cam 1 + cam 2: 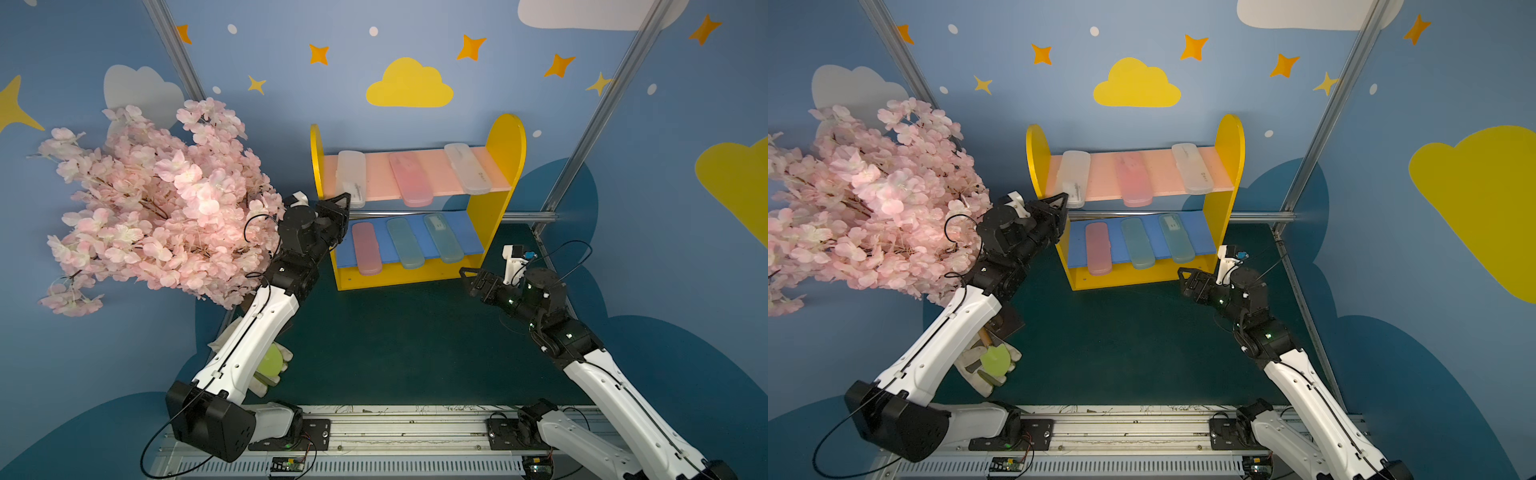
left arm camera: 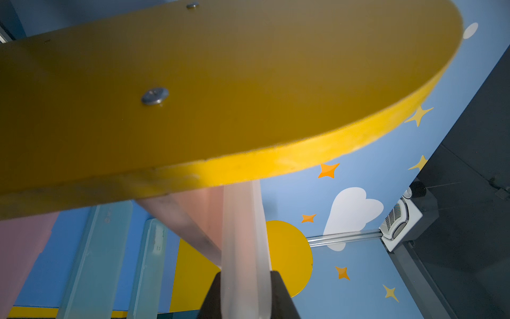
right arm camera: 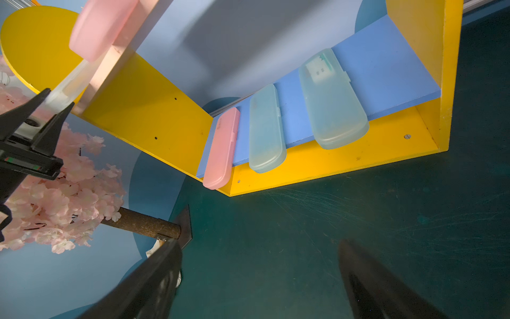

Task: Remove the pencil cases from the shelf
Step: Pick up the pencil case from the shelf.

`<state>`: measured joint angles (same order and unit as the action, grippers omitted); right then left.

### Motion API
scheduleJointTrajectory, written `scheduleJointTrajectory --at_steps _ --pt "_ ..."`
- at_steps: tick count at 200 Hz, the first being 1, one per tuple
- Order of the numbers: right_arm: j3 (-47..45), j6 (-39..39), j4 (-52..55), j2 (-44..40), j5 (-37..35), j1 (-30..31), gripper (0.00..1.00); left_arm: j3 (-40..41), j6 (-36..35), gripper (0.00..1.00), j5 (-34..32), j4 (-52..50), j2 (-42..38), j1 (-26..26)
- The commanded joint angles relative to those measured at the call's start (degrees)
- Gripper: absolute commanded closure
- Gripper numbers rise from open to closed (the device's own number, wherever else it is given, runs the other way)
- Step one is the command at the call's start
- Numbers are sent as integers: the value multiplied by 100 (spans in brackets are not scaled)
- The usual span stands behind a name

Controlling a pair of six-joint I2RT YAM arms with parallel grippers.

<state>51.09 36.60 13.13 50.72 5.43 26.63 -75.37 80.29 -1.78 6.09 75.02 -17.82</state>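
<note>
Blue walls [image 1: 291, 104] carry a yellow cloud [image 1: 409, 85] at twelve o'clock. Pink blossoms [image 1: 158, 199] crowd ten o'clock above the dark green floor [image 1: 395, 340].

Frosted white case [image 2: 242, 237] in L gripper [image 2: 246, 273], beneath yellow shelf panel [image 2: 220, 69]

The left tool [image 1: 346, 200], arm stretched forward and up, was clamped on a frosted white pencil case [image 1: 351, 176], while the right tool [image 1: 466, 272] hung low, jaws wide and empty.
</note>
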Motion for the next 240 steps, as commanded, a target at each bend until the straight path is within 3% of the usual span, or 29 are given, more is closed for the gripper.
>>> scheduleJointTrajectory --at_steps 1,48,113,169,240 --pt "6 -269 -21 -115 139 24 4 147 -124 92 334 356 -284 20" --pt "94 -605 -6 -201 740 24 1 433 -318 97 811 724 -721 -191" --pt "185 -412 -463 -324 1749 28 1 1146 -837 97 275 757 -1893 -965" --pt "313 649 -1291 -376 2676 178 1 1809 -814 97 380 1124 -2244 -1725" --pt "110 2198 -2327 -325 2347 559 10 2524 -1198 97 -13 1939 -2383 -2937"
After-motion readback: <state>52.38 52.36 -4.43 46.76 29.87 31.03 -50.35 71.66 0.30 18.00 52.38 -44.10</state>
